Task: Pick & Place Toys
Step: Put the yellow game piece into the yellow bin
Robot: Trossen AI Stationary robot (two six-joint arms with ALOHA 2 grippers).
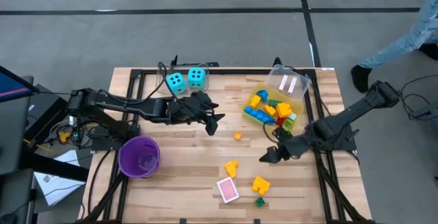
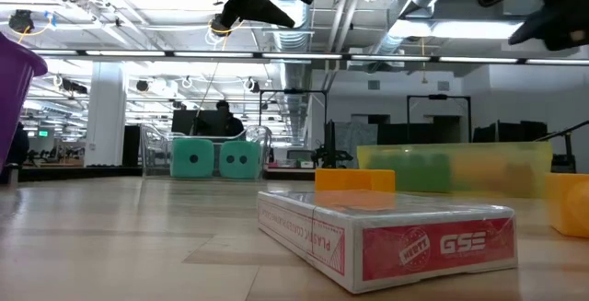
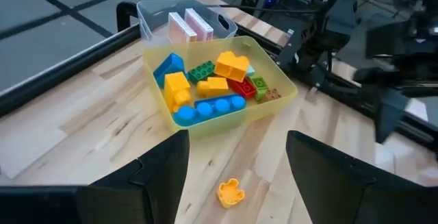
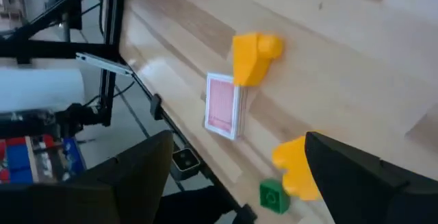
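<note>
My left gripper (image 1: 213, 123) hangs open above the table's middle, over bare wood, with a small yellow brick (image 3: 230, 192) on the table below it. My right gripper (image 1: 265, 157) hangs open right of centre, above the loose toys near the front edge. These are two yellow bricks (image 1: 231, 168) (image 1: 261, 184), a green brick (image 1: 260, 201) and a pink card pack (image 1: 228, 190), all resting on the wood. Two cyan dice (image 1: 186, 80) stand at the far edge. A yellow bin (image 1: 254, 92) holds several bricks.
A purple cup (image 1: 139, 157) stands at the front left. Behind the yellow bin is a clear container (image 1: 289, 81) with pink cards in it. A person's legs (image 1: 404, 42) show beyond the table's far right corner. Bare wood lies between the dice and the loose bricks.
</note>
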